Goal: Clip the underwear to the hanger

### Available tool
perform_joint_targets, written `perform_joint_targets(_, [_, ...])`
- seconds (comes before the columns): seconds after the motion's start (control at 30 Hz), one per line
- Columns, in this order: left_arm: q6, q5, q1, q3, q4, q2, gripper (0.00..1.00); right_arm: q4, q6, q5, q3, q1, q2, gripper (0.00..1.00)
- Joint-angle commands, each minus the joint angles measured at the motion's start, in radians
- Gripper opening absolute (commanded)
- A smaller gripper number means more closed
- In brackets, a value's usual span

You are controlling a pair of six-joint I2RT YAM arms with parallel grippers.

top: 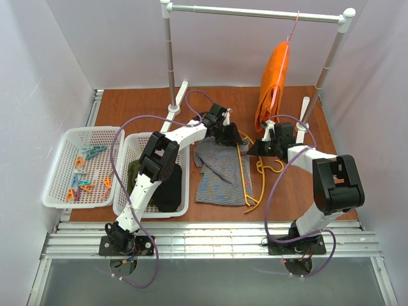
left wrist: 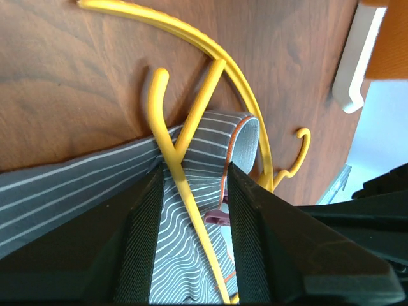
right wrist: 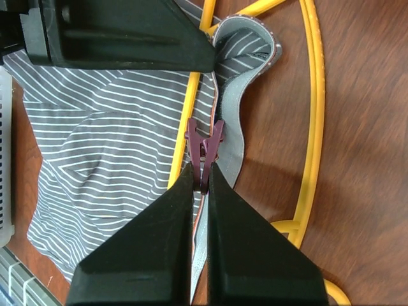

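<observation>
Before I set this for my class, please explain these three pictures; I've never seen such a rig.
Two robot arms stand at a wooden table. One picture looks down from above; the others come from wrist cameras. On the table lie grey striped underwear, a yellow plastic hanger, a white plastic basket of coloured pegs and a second basket of dark clothes. The right gripper is shut on a purple peg at the waistband. The left gripper is open, straddling cloth and hanger bar.
</observation>
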Motion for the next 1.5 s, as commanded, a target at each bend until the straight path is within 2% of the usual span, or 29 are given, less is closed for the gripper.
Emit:
perform_joint_targets(0.0, [-0.002, -0.019, -0.002, 0.023, -0.045, -0.016, 0.34, 0.043, -0.007, -0.028, 0.031, -0.003, -0.014, 0.01])
perform_joint_targets(0.47, [-0.032, 0.026, -0.020, 0.029, -0.032, -0.017, 0.32, 0.069, 0.017, -0.086, 0.042, -0.003, 0.014, 0.01])
perform_joint_targets(1.4, [-0.038, 0.063, -0.069, -0.043, -0.029, -0.091, 0.27, 0.043, -0.006, -0.051, 0.048, 0.007, 0.061, 0.01])
perform_joint_targets(1.47, [-0.038, 0.058, -0.069, -0.041, -0.031, -0.094, 0.30, 0.031, -0.006, -0.047, 0.054, 0.007, 0.063, 0.07])
